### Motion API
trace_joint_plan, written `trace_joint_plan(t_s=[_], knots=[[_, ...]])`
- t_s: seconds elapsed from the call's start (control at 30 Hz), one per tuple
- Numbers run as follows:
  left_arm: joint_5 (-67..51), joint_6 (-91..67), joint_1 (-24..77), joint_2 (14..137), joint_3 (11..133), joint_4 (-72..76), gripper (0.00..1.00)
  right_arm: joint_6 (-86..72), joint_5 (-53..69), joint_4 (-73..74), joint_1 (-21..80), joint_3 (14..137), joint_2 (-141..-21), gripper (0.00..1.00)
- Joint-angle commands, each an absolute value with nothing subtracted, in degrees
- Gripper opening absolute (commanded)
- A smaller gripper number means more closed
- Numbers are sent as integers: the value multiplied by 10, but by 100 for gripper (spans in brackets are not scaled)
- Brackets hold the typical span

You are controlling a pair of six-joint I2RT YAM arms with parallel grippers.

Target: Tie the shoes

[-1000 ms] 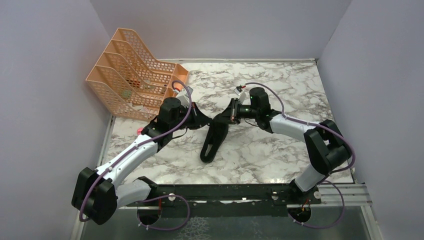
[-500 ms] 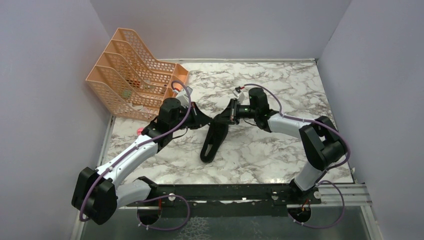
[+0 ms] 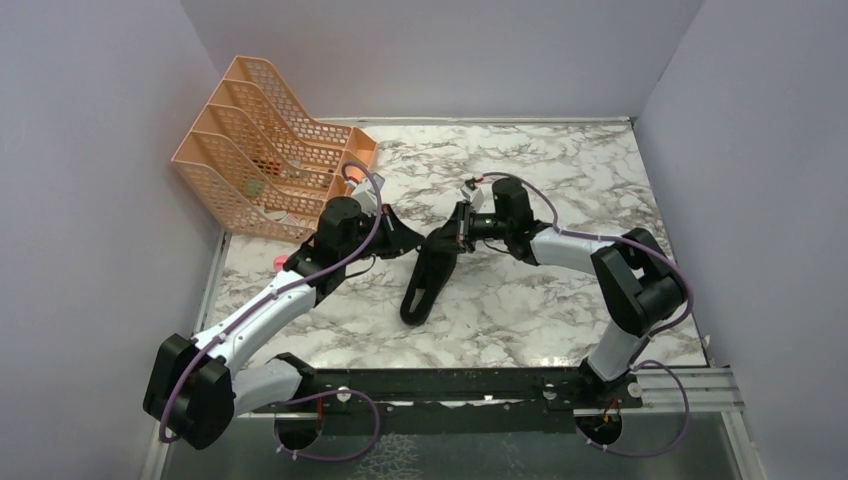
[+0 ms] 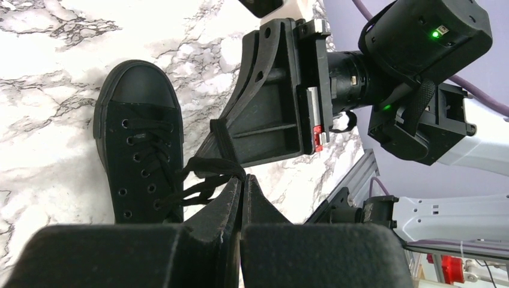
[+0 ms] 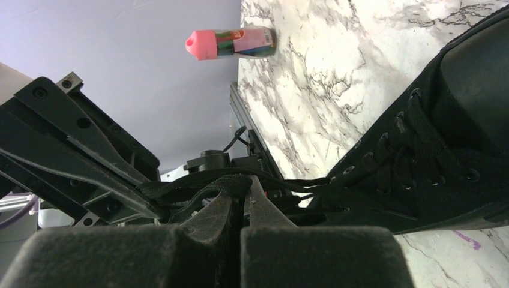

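Observation:
The black low-cut shoe lies on the marble table between the arms, its toe toward the back. Both grippers meet over its laced end. My left gripper is shut on a loop of black lace; its tips pinch the lace beside the shoe. My right gripper is shut on another loop of lace at its tips, with the shoe to the right. The laces run taut from the eyelets to both grippers.
An orange mesh file rack stands at the back left. A pink-capped tube stands on the table by the left wall, also seen in the top view. A metal rail runs along the near edge.
The right arm's elbow and wrist have shifted a little to the left. Both grippers stay shut on the laces over the shoe, which has not moved.

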State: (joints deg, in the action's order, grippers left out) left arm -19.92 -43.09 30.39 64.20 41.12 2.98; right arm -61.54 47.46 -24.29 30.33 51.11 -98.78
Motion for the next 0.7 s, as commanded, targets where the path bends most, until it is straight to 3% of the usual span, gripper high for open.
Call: trace_joint_plan(t_s=[0.0,0.23,0.37,0.67], knots=[[-210,-442,302,631,401,72,0,-618,494,-244,315,531,-1007,1],[-206,-435,302,631,404,71,0,-620,526,-191,316,540,-1005,1],[-212,-432,302,640,411,74,0,-609,551,-87,316,572,-1009,1],[-220,-437,302,639,403,84,0,-680,500,-159,316,577,-1030,1]])
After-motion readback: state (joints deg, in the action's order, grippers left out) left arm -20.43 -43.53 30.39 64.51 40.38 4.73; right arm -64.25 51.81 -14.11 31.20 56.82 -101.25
